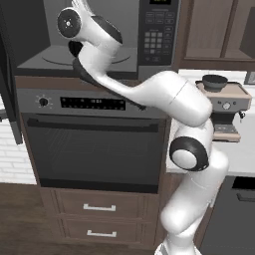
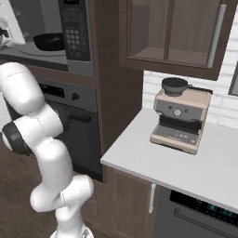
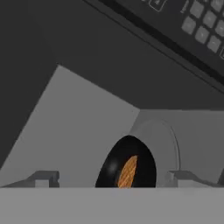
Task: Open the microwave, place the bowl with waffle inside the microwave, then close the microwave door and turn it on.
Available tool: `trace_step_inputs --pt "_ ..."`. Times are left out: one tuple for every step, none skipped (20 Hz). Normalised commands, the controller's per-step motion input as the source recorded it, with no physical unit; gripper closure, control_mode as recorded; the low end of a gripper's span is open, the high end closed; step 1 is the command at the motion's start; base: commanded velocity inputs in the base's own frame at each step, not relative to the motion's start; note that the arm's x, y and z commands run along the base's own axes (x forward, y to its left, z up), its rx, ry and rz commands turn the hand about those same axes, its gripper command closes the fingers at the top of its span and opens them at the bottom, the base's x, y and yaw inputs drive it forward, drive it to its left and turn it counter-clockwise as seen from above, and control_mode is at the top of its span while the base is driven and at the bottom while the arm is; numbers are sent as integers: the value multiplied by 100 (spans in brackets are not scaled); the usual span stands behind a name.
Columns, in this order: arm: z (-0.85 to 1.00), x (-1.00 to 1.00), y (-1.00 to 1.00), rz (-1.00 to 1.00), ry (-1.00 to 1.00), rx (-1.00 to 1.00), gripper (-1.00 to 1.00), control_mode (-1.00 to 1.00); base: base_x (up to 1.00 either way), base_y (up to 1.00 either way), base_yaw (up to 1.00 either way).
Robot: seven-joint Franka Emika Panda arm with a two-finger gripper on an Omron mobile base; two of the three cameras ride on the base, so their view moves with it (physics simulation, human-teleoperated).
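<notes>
In the hand view the gripper [image 3: 116, 177] has its two fingers [image 3: 43, 177] spread wide apart with nothing clamped, one on each side of the bowl with waffle [image 3: 127, 168], which sits between and just beyond their tips without touching them. The black bowl rests on the round glass turntable [image 3: 164, 140] inside the grey cavity of the microwave [image 2: 76, 60], with the keypad panel [image 3: 197, 24] beyond the fingers. The microwave door [image 1: 9, 84] stands swung open, edge-on at the left of the left base view.
</notes>
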Motion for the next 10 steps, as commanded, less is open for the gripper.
trace_step_inputs --pt "-100 -100 0 0 -71 -9 -100 -100 0 0 0" --pt "-100 -100 -8 1 -71 -5 -100 -100 0 0 0" --pt "-77 -100 -11 1 -72 0 -100 -100 0 0 0" --pt "-56 -100 -9 3 -73 0 -100 -100 0 0 0" --pt "-43 -100 -4 3 -74 -1 -100 -100 0 0 0" --pt "-42 -100 0 3 -70 -3 -100 -100 0 0 0" --pt "-46 -100 0 3 -65 -7 -100 -100 0 0 0" --pt "-56 -100 0 2 -56 -7 -100 -100 0 0 0" --pt "-68 -100 0 1 -44 -11 -100 -100 0 0 0" --pt "-79 -100 0 1 -35 -16 -100 -100 0 0 0"
